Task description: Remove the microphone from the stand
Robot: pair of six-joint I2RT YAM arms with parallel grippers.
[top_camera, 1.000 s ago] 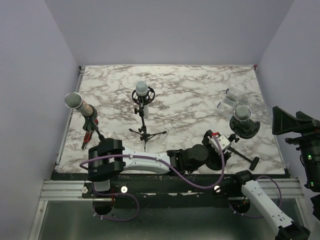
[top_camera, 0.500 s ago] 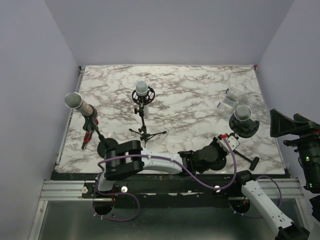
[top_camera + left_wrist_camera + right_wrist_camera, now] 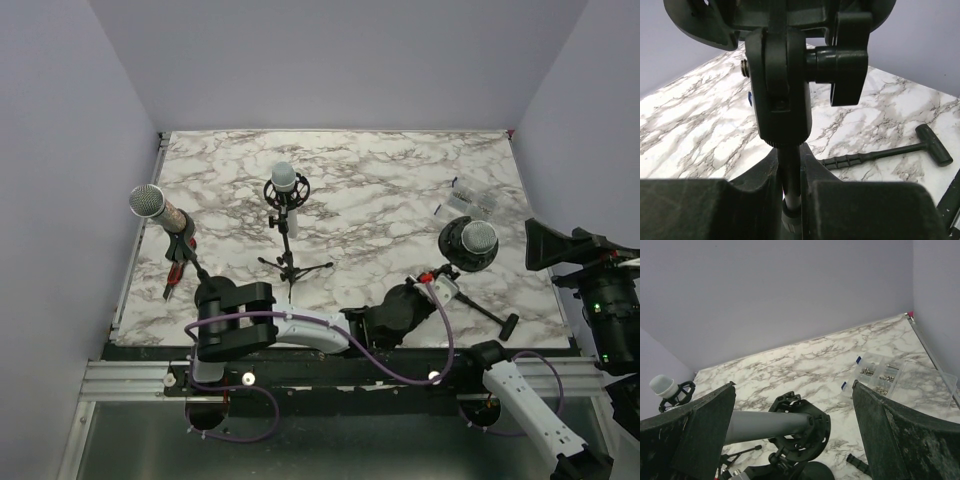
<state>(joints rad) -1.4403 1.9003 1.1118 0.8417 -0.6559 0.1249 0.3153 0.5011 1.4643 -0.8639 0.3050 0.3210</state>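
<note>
One grip made.
Left gripper (image 3: pixel 790 192) has just closed on the stand rod (image 3: pixel 788 160), steadying it; right gripper (image 3: pixel 793 405) waits wide near the microphone (image 3: pixel 765 426).

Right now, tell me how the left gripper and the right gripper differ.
The left gripper is shut on the stand pole just under the swivel joint; the right gripper is wide open and holds nothing. The left gripper touches the stand pole; the right gripper hangs off to its right, apart, with the microphone framed between its jaws. Both are black and face that microphone.
</note>
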